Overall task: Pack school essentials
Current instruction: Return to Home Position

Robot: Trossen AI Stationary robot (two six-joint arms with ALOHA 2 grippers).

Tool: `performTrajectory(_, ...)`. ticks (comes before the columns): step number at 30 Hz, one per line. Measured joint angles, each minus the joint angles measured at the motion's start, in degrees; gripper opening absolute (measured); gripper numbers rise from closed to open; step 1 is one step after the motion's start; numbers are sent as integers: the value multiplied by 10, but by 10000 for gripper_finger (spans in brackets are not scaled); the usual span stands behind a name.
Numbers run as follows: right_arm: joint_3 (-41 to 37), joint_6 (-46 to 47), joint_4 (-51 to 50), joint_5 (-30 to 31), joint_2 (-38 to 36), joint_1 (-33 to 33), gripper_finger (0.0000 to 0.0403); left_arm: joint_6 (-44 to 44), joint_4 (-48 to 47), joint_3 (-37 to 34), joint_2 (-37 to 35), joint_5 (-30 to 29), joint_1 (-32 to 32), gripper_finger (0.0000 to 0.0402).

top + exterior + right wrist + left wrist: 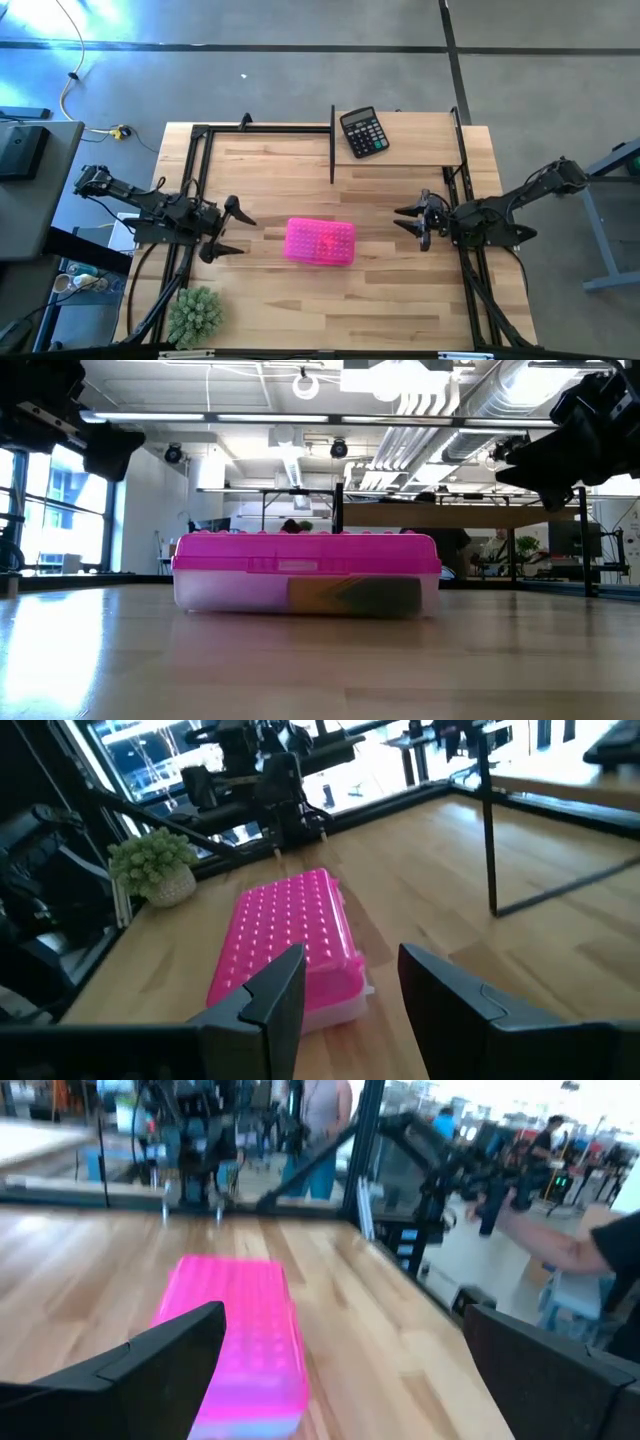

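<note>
Pink-lidded case (305, 572) shut on the desk (400, 300), both tools clear of it
yellow-green crayon box (355, 595) shows through its clear wall; left tool (234, 230) and right tool (405, 220) flank it, both spread apart; the retreat should lift up and outward, never brushing the case.

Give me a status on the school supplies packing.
Done, it seems: the pink case sits shut mid-table, a yellow-green item showing through its clear base. In hand: nothing; the left gripper and right gripper are open and empty, one on each side of the case, apart from it. Left: probably only parking the arms. The black calculator lies outside, at the far edge.
</note>
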Motion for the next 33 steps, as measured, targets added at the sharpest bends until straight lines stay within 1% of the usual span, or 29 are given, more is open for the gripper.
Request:
performTrajectory(3, 0, 23, -6, 0, 0, 0, 153, -10, -28, 0, 0, 0, 0, 400)
performTrajectory(7, 0, 37, -6, 0, 0, 0, 153, -32, -41, 0, 0, 0, 0, 400)
performTrajectory(33, 0, 36, -6, 0, 0, 0, 153, -34, -41, 0, 0, 0, 0, 400)
